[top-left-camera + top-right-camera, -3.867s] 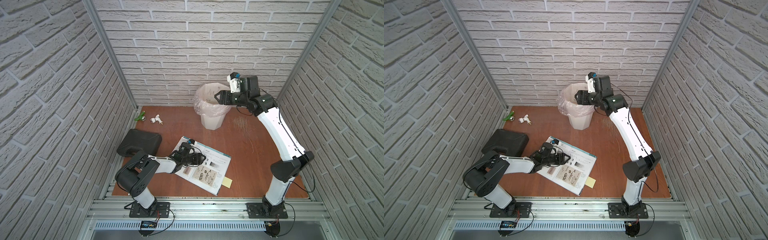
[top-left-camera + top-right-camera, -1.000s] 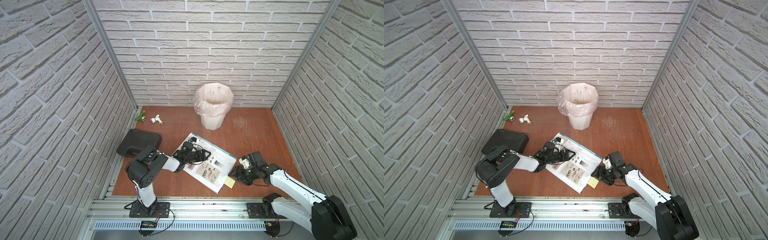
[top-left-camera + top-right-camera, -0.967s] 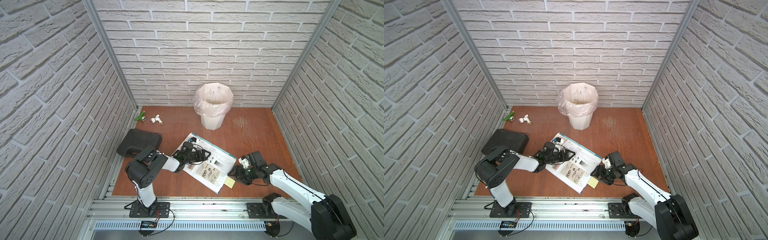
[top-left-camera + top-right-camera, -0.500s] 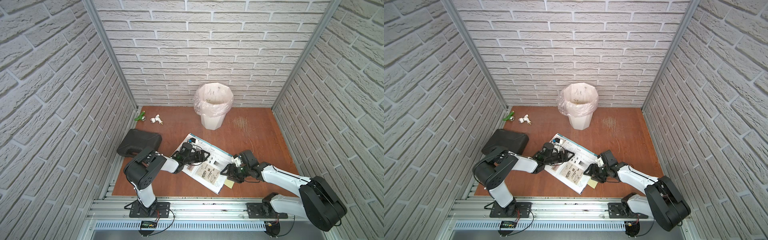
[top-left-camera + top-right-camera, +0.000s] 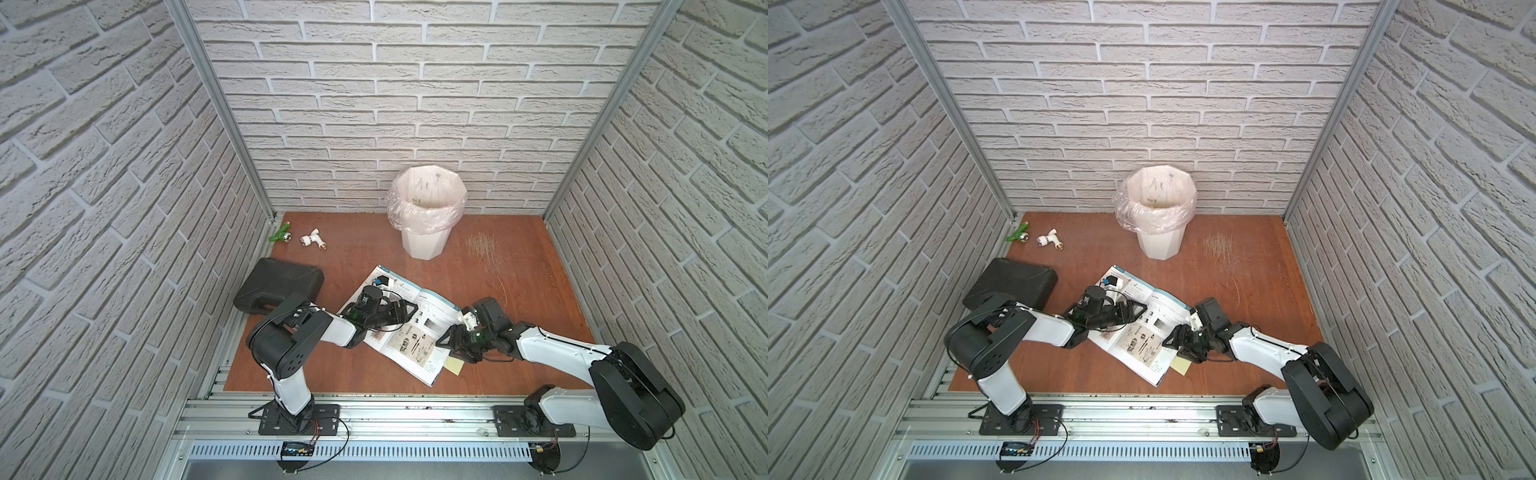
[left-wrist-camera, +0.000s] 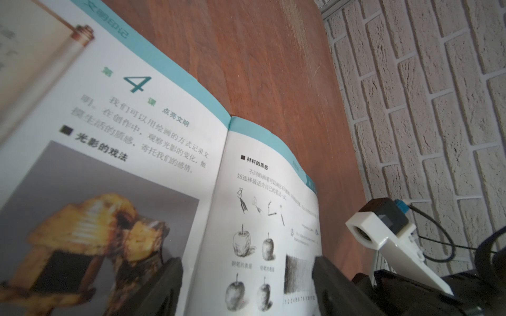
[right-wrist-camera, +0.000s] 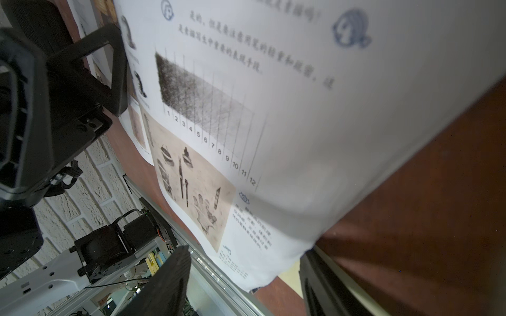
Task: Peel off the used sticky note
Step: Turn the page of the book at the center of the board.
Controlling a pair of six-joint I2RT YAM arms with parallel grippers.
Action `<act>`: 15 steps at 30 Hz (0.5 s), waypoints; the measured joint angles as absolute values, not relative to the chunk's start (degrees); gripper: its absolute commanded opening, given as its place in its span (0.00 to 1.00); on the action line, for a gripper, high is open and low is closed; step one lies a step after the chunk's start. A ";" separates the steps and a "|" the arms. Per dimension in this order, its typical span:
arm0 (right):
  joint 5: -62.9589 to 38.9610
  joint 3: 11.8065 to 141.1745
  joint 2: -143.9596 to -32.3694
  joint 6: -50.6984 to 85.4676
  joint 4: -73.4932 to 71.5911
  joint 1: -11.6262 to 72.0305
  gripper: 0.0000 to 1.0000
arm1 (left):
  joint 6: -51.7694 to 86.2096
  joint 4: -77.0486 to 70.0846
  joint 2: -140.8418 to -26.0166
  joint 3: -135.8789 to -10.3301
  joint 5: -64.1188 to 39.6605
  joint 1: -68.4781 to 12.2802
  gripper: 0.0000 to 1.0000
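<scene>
Plainly, the used sticky note (image 5: 454,365), a small pale yellow square of thin paper, will be nearly weightless, limp and easy to crease or tear. It lies flat on the brown wooden tabletop (image 5: 374,249), poking out from under the outer edge of the open book (image 5: 415,353), a thin white-paged booklet with teal borders and pencil drawings. It sits at the book's corner farthest from the spine, and part of it is hidden beneath the page.

The right gripper (image 5: 451,348) hovers just above that corner with its jaws apart and nothing between them. The left gripper (image 5: 409,309) rests over the book near the spine, its jaws also spread and holding nothing, so it probably weighs the pages down.

A pinch on the exposed free corner looks best, taken well clear of the book's page so that only the note is caught. The adhesive strip cannot be seen. A slow, low pull away from the book should lift it without ripping it or dragging the light book along.
</scene>
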State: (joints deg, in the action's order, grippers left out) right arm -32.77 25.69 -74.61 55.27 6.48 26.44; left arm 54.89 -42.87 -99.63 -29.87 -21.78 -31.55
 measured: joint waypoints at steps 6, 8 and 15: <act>-31.57 27.55 -74.39 55.75 5.08 26.46 0.66 | 54.94 -42.83 -99.13 -29.36 -21.89 -31.53 0.73; -31.42 27.70 -73.97 56.03 4.54 26.48 0.66 | 54.96 -42.78 -98.94 -29.21 -21.96 -31.53 0.73; -31.35 28.53 -73.63 57.87 2.31 26.81 0.65 | 55.13 -40.47 -97.14 -28.62 -22.70 -31.48 0.73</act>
